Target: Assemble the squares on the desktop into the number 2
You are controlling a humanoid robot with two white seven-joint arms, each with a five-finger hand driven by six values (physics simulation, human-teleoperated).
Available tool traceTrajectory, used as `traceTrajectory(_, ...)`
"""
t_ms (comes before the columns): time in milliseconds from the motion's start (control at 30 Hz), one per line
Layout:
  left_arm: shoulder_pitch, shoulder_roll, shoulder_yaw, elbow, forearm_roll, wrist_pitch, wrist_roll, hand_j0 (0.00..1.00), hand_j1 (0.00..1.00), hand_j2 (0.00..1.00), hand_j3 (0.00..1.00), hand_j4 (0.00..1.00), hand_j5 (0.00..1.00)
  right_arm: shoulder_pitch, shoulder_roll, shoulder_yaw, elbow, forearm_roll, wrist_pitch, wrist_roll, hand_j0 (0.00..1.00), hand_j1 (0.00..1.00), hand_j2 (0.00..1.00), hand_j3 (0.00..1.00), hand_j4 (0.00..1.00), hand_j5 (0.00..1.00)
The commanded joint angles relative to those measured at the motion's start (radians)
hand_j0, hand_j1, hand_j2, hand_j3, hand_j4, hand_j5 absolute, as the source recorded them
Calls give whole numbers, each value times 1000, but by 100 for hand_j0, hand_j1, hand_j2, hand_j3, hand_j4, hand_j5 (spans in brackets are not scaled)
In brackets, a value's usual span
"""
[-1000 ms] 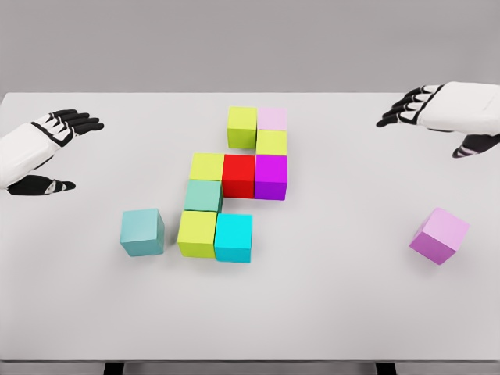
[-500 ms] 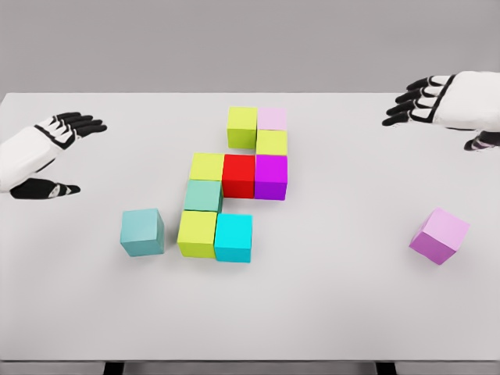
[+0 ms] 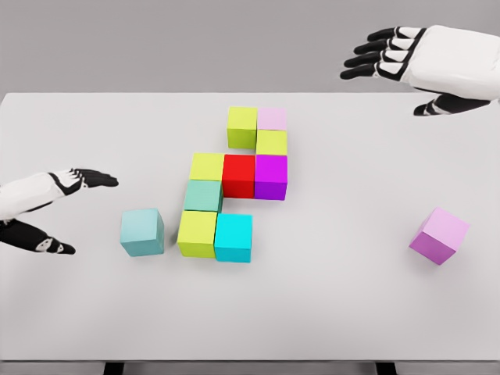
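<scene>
Simulated tabletop test scene, not real room. Plain white table [image 3: 328,312] fills view; flat featureless grey backdrop behind, no walls, furniture or clutter. Dark table legs just visible at bottom edge. Flat-shaded coloured cubes [image 3: 238,183], uniform lighting, clean rendered surfaces. White robot arms with black-jointed five-finger hands enter from both sides, marking robot manipulation setup.

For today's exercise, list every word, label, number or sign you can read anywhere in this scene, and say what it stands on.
There is no text to read: none of the cubes, such as the red cube or the loose teal cube, carries any letter, number or label. The white table and both hands are unmarked too.
</scene>
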Motion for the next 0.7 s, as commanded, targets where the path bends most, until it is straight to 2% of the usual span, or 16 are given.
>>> traceTrajectory(0,0,-13,-31,-1,111,1,-30,100,100,100,100,100,100,0,-10,-4,-1,-5,3,-1,100,100,100,100,100,100)
traceTrajectory(67,0,-21,-48,-1,187,1,-32,100,100,100,100,100,100,-2,-15,-6,-3,-7,3,-1,100,100,100,100,100,100)
traceTrajectory(133,0,-80,-49,3,230,48,-32,100,100,100,100,100,100,3,-29,-22,-1,-7,3,-1,100,100,100,100,100,100)
traceTrajectory(200,0,-105,-49,3,232,55,-32,100,100,100,100,100,100,15,-50,-59,5,-7,3,-1,100,100,100,100,100,100)
traceTrajectory(333,0,-110,-71,5,229,127,-32,100,100,100,100,100,100,20,-84,-62,35,-5,3,-1,100,100,100,100,100,100)
traceTrajectory(667,-2,-167,-91,11,263,330,-29,100,100,100,100,100,100,32,-75,-73,19,-8,3,-1,100,100,100,100,100,100)
